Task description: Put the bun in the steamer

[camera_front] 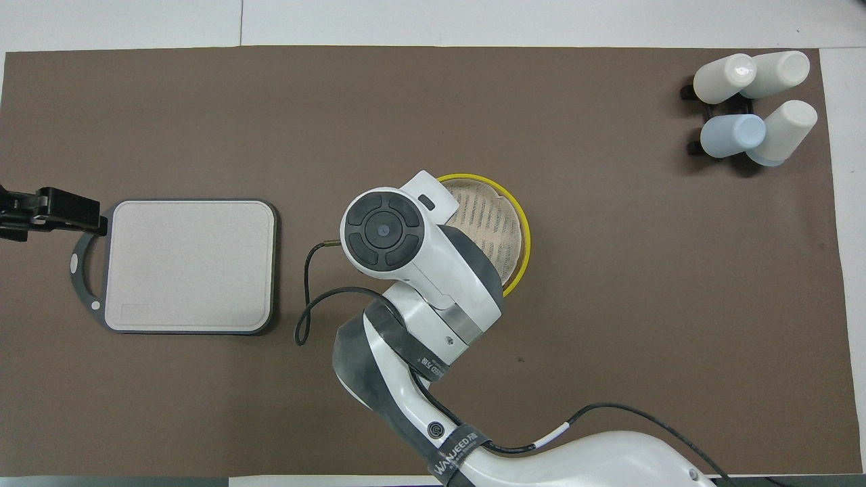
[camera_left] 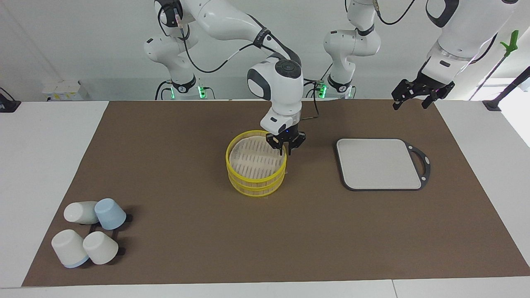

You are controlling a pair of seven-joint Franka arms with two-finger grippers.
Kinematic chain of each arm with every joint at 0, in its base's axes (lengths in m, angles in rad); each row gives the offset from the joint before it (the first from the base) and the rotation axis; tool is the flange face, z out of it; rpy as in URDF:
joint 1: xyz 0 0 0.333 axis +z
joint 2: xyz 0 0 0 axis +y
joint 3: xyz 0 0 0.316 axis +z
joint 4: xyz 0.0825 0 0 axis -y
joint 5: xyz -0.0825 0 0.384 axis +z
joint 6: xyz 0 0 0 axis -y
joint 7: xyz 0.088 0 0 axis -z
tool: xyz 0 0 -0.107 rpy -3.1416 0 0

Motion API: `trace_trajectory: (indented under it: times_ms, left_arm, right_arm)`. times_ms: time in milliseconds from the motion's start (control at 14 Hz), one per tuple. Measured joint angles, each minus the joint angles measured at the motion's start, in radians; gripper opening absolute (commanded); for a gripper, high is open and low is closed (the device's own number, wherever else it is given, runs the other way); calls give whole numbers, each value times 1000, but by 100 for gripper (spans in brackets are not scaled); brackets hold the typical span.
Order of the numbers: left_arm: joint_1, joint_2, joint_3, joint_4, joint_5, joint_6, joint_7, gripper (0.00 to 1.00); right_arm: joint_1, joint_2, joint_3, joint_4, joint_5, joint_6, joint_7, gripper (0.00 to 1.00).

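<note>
A brown mat [camera_left: 186,174] is spread over the white table; the steamer [camera_left: 256,163], yellow-rimmed and stacked, is set at its middle, the slatted top showing; the bun cannot be made out. The right gripper [camera_left: 285,142] is held at the steamer's rim toward the board; whether it grips anything cannot be told. The grey board [camera_left: 379,164] lies toward the left arm's end; above its corner the left gripper [camera_left: 418,96] waits, fingers spread. Four cups [camera_left: 89,231] are clustered farthest from the robots.

**Hidden and cut-off parts of the scene**

In the overhead view, the right arm covers the steamer [camera_front: 509,223] from about six to eleven o'clock and hides the right gripper entirely. The left gripper [camera_front: 40,210] is cut off at the nine o'clock edge. No bun can be seen.
</note>
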Motion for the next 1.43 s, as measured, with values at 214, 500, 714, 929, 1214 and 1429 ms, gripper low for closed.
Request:
trace_trajectory:
  times_ms: [214, 500, 714, 929, 1214, 1429]
  left_arm:
    - [1, 0, 0, 0, 0, 0, 0, 100]
    - [1, 0, -2, 0, -1, 0, 0, 100]
    - [1, 0, -2, 0, -1, 0, 0, 100]
    - [1, 0, -2, 0, -1, 0, 0, 100]
    - [1, 0, -2, 0, -1, 0, 0, 100]
    - [1, 0, -2, 0, -1, 0, 0, 100]
  right_arm:
    - [-18, -26, -9, 41, -7, -75, -10, 100]
    - [-144, -118, -16, 62, -13, -233, -291, 100]
    - [-291, -191, -17, 62, -13, -343, -519, 100]
    - [-442, -258, -18, 58, -12, -443, -723, 100]
    - [-568, -346, -17, 16, -10, -477, -811, 100]
    - [-607, -421, -17, -75, -9, -469, -811, 100]
